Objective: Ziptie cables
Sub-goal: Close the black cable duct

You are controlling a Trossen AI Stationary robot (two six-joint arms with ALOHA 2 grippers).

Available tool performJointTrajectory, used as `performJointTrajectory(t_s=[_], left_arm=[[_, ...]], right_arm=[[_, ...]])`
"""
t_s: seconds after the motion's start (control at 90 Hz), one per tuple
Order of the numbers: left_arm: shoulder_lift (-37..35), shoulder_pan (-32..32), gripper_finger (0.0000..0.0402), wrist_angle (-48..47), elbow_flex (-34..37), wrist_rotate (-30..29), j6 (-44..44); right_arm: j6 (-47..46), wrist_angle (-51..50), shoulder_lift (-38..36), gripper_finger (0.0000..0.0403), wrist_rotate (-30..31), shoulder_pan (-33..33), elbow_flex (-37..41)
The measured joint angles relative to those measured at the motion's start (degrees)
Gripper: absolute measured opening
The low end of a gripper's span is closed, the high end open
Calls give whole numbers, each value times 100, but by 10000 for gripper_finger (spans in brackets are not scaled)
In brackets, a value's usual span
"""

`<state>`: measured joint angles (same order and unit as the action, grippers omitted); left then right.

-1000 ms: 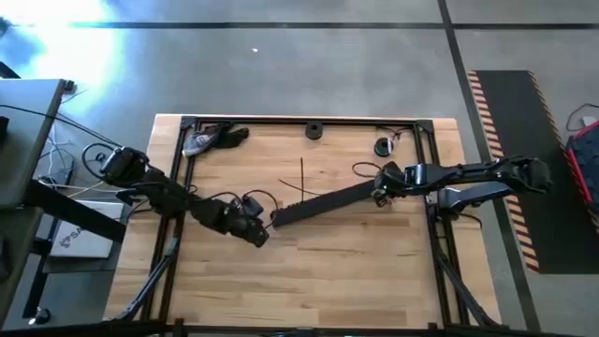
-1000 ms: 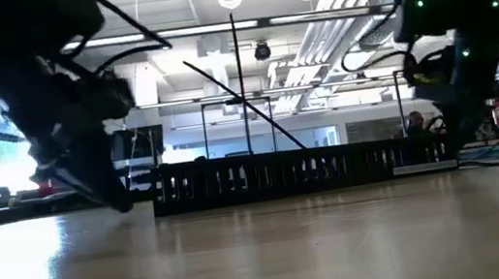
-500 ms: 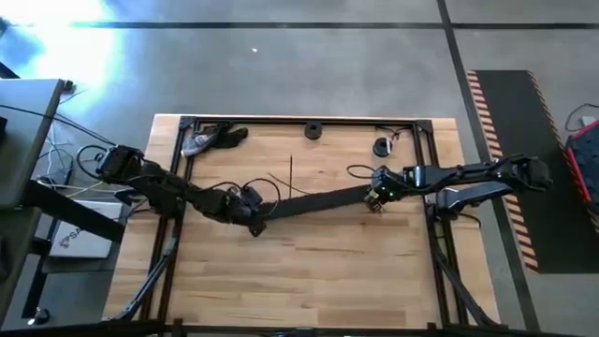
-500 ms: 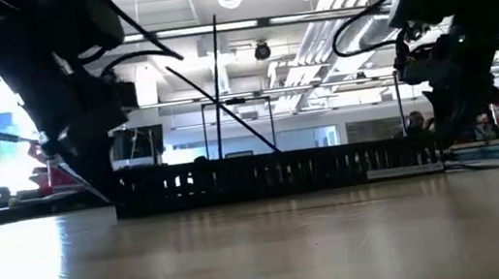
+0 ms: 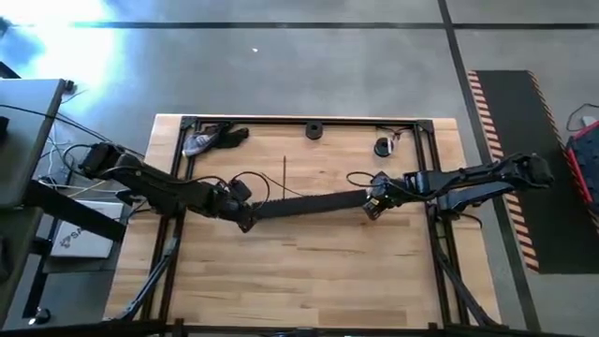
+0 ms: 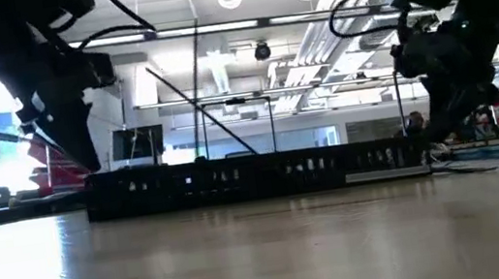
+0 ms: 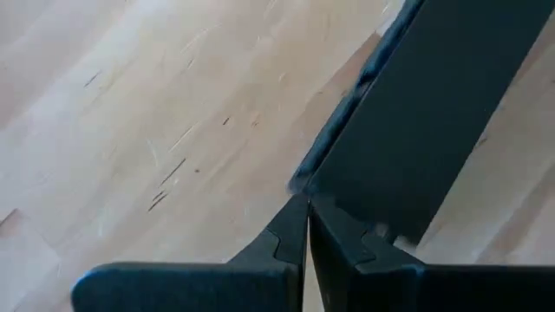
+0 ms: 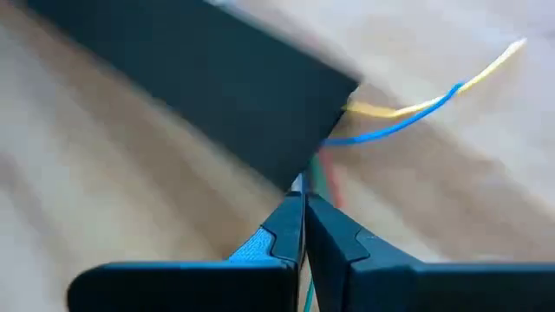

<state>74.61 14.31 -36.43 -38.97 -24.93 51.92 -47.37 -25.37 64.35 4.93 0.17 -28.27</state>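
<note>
1. A long, flat black plastic strip (image 5: 307, 203) with a slotted side wall is lying on the pale wooden surface (image 5: 309, 271), its long axis running nearly level from the left arm towards the right arm, the right end slightly nearer the far edge.
2. The left end effector (image 5: 245, 217) is touching the strip's left end with its fingers pressed together, as the left wrist view shows (image 7: 305, 227).
3. The right end effector (image 5: 372, 206) is touching the strip's right end, fingers closed beside its corner (image 8: 302, 215).
4. Thin, flexible cables (image 8: 408, 113), yellow and blue, are curving out from under the strip's right end beside the right end effector.
5. Compared with a second ago, the strip is lying flatter and farther left, the left arm having shifted leftwards.
</note>
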Motion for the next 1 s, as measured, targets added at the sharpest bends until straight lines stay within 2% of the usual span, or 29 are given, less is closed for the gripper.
performJointTrajectory(t_s=[0.278, 0.344, 0.533, 0.667, 0.8, 1.0], left_arm=[[9, -35, 0, 207, 525, 178, 258], [10, -102, 0, 550, 701, 184, 245], [329, -412, 0, 1984, 1064, 220, -220], [726, -618, 0, 2470, 1055, 201, -608], [972, -675, 0, 2201, 789, 241, -810], [819, -669, 0, 1242, 386, 329, -853]], right_arm=[[-303, -400, -18, 0, 549, 69, 0], [-276, -313, 28, 0, 703, -6, 0], [-264, 164, 471, 0, 659, -244, 0], [-121, 265, 946, 0, 517, -273, -52], [-117, -220, 1057, 0, 555, -190, -302], [-120, -1528, 840, 0, 562, -155, -836]])
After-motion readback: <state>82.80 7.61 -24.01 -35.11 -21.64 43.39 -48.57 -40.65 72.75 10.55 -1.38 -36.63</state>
